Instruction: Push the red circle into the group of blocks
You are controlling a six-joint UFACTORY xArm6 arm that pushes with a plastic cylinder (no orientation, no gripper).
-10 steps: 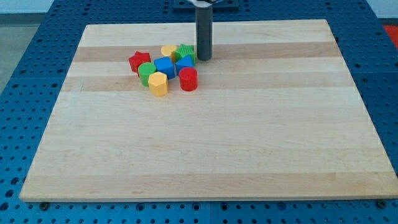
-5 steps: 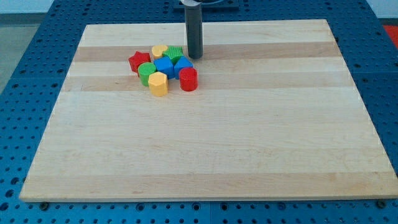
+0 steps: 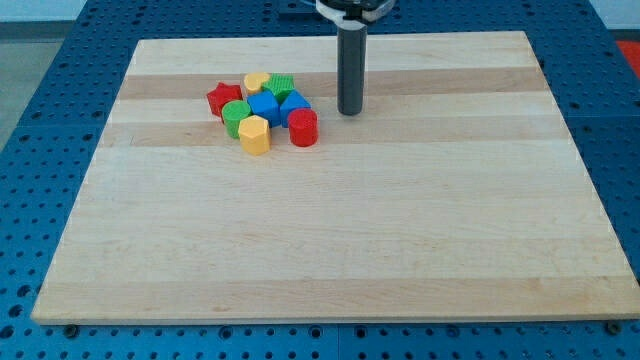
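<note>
- Red circle sat at the group's lower right edge, touching the blue block; task judged essentially done.
- No claw fitted, so open or clenched state could not be told; nothing held.
- My tip stood on the worktop, right of the circle, apart, touching no block.

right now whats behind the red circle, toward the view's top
Directly behind the red circle sits a blue block, its lower part covered by the circle. Further back is a green block. My tip stands apart, to the view's right.
</note>
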